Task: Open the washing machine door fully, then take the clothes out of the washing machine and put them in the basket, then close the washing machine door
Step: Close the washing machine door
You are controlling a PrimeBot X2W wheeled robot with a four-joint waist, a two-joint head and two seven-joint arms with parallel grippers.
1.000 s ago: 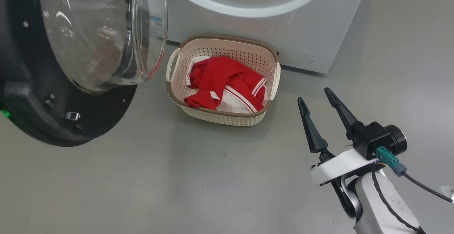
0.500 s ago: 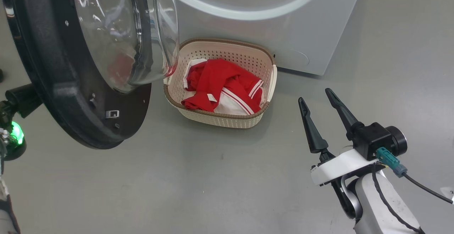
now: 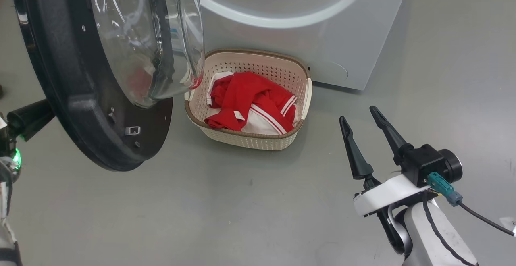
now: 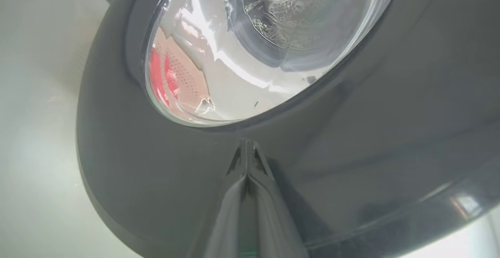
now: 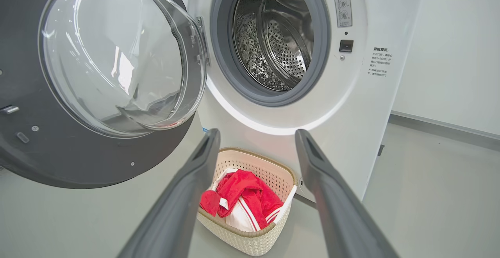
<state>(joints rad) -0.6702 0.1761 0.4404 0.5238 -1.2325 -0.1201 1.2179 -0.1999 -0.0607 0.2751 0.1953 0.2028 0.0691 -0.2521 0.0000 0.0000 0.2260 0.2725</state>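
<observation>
Since the clothes (image 3: 246, 96) already lie heaped in the basket (image 3: 246, 139) and the drum (image 5: 273, 43) has no fabric in the part that can be seen, the step in hand is judged to be closing the washing machine door (image 3: 80, 109). The left gripper (image 4: 247, 148) is clenched on nothing. Its joined tips touch, or all but touch, the door's glossy black outer face just short of the glass bowl (image 4: 242, 47) ahead of it. To do this well, it should push on the black face and not on the glass. It should follow the door's arc so the tip does not skid, and press until the latch (image 3: 132, 130) catches in the washing machine (image 3: 322, 36). The basket stands on the floor (image 3: 201, 209) beyond the door from that gripper, and the bowl seems to pass over its edge, which needs watching. The right gripper (image 3: 358, 113) is released, with nothing between its spread fingers. It is well apart from the door, with the basket ahead and to its left, and is best left idle. The left wrist view gives the contact on the door's outer face, which in the head view lies behind the door. The right wrist view gives the drum and grey ring (image 5: 222, 54), both cut off at the head view's top edge.
</observation>
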